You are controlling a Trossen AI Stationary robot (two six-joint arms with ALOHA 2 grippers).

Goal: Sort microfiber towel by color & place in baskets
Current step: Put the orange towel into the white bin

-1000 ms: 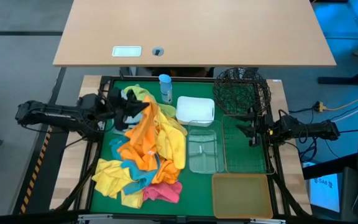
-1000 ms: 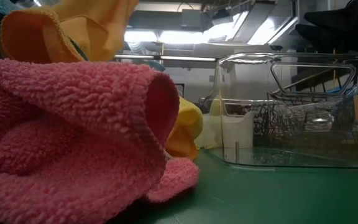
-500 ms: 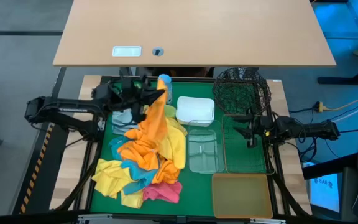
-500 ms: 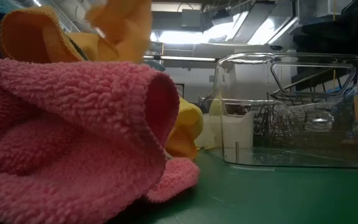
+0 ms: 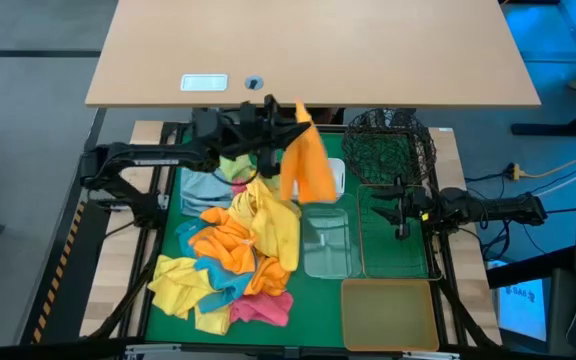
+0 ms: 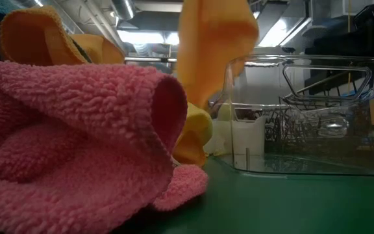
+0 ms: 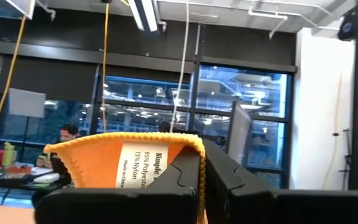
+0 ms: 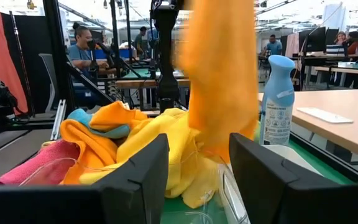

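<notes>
My left gripper (image 5: pixel 283 115) is shut on an orange microfiber towel (image 5: pixel 306 165), which hangs over the white tub (image 5: pixel 330 180) at the table's far side. The same towel shows in the low view (image 6: pixel 213 58) and the right wrist view (image 8: pixel 219 81). A pile of yellow, orange, teal and pink towels (image 5: pixel 233 250) lies on the green mat. My right gripper (image 5: pixel 400 210) waits open over the rectangular wire basket (image 5: pixel 398 240). Other baskets are the black round mesh one (image 5: pixel 388 145), a clear tub (image 5: pixel 326 240) and an amber tub (image 5: pixel 388 312). My left gripper pinches the orange towel between its two fingers at a hemmed edge (image 7: pixel 182 146) beside the sewn-in label (image 7: pixel 142 165). The fingers point toward the table's right, tipped slightly up. The towel hangs slack below them, lifted clear of the pile.
A blue-capped spray bottle (image 8: pixel 277 99) stands by the white tub, behind the hanging towel. A grey-blue towel (image 5: pixel 200 188) lies at the pile's far left. A pink towel (image 6: pixel 76 143) fills the low view's near left. A tan desk (image 5: pixel 313 50) stands beyond the table.
My left gripper has swung up and toward the table's right and far edge, staying shut. The orange towel, which lay draped over the pile, has been drawn up off it and now hangs free over the white tub.
</notes>
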